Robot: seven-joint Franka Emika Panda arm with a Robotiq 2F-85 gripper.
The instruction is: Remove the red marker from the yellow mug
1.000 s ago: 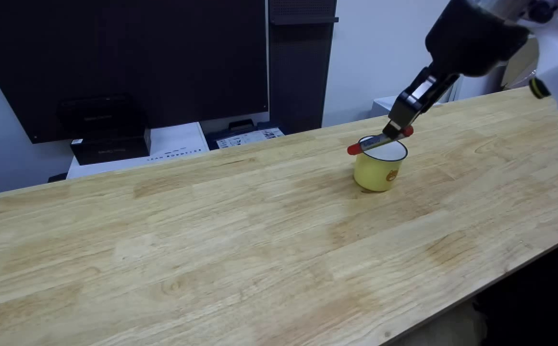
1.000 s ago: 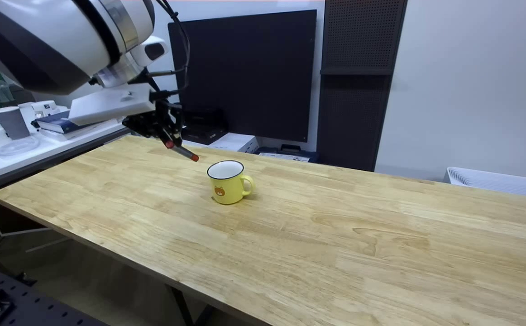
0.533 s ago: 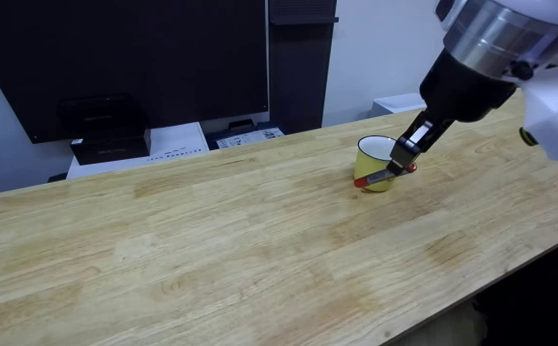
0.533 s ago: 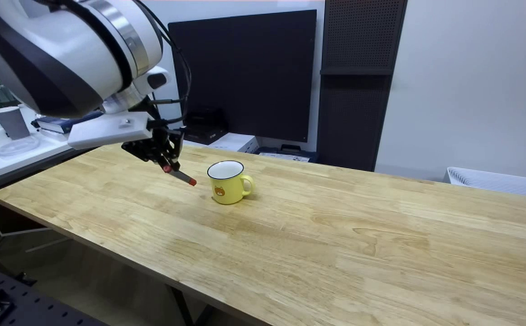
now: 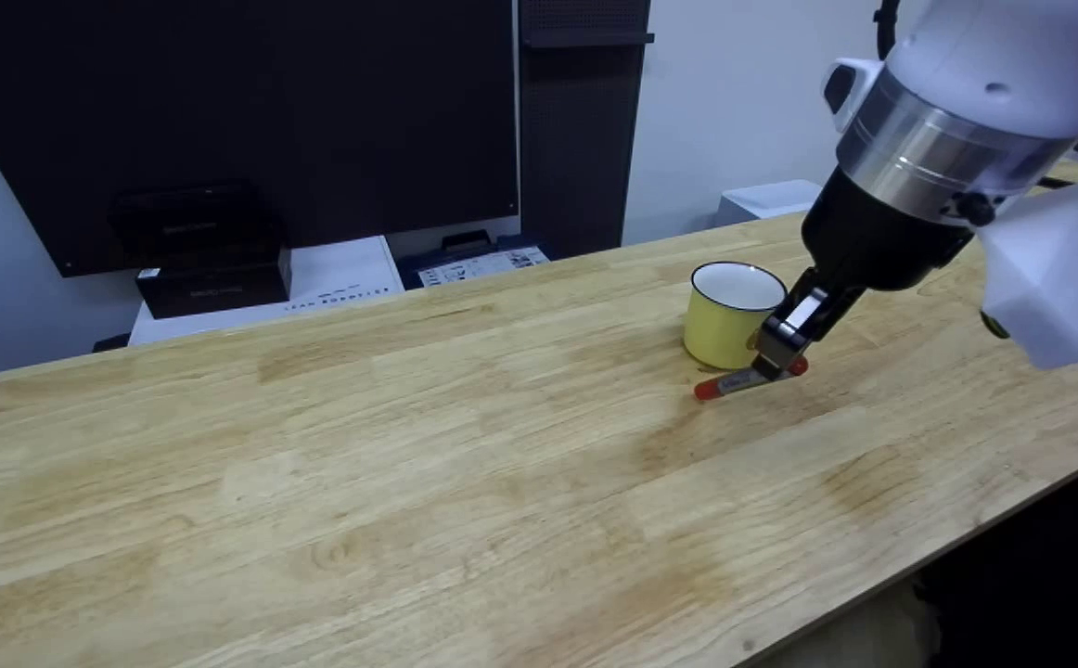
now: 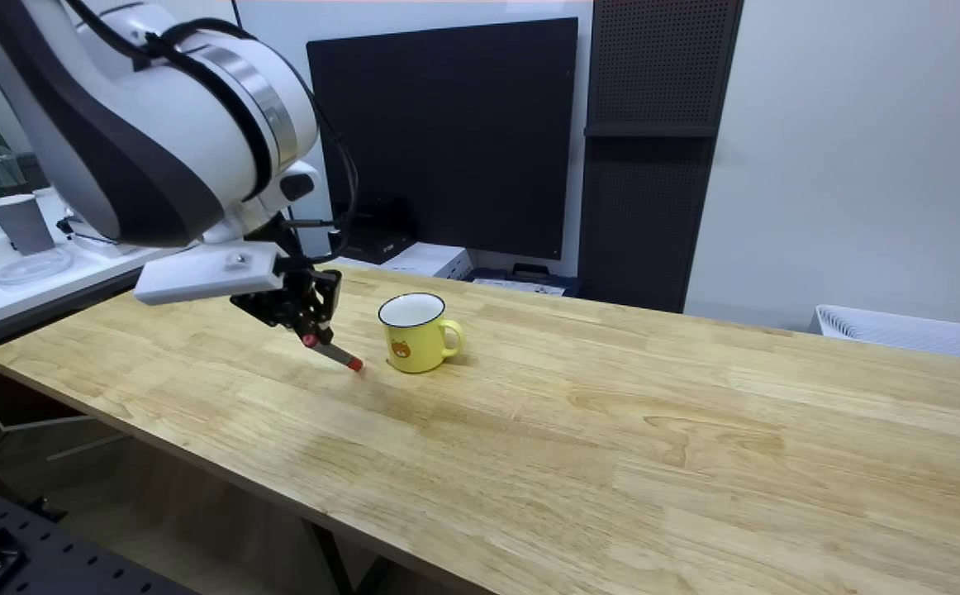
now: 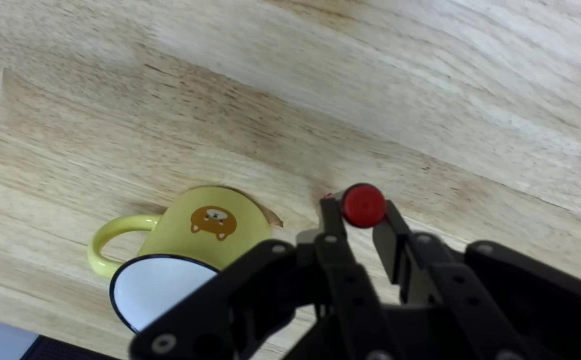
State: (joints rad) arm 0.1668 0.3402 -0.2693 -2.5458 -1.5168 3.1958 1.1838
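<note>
The yellow mug (image 5: pixel 723 332) stands upright on the wooden table, in both exterior views (image 6: pixel 414 349) and at the lower left of the wrist view (image 7: pixel 178 237). Its pale inside shows no marker. The red marker (image 5: pixel 739 380) has red ends and a grey body. It lies outside the mug, across the fingertips of my gripper (image 5: pixel 774 362), slightly tilted. In the wrist view my gripper (image 7: pixel 360 210) is shut on the marker, whose red end (image 7: pixel 364 205) faces the camera. The marker is beside the mug, low over the table; I cannot tell if it touches.
The wooden table (image 5: pixel 409 482) spreads around the mug. A white box with a black box (image 5: pixel 214 283) on it stands behind the table's far edge. A white side table with a grey cup (image 6: pixel 21 225) is behind the arm. A white basket (image 6: pixel 910 332) stands beyond the far edge.
My gripper has come down with the marker in it, from well above the mug's rim to lower over the table beside the mug. The mug has not moved.
</note>
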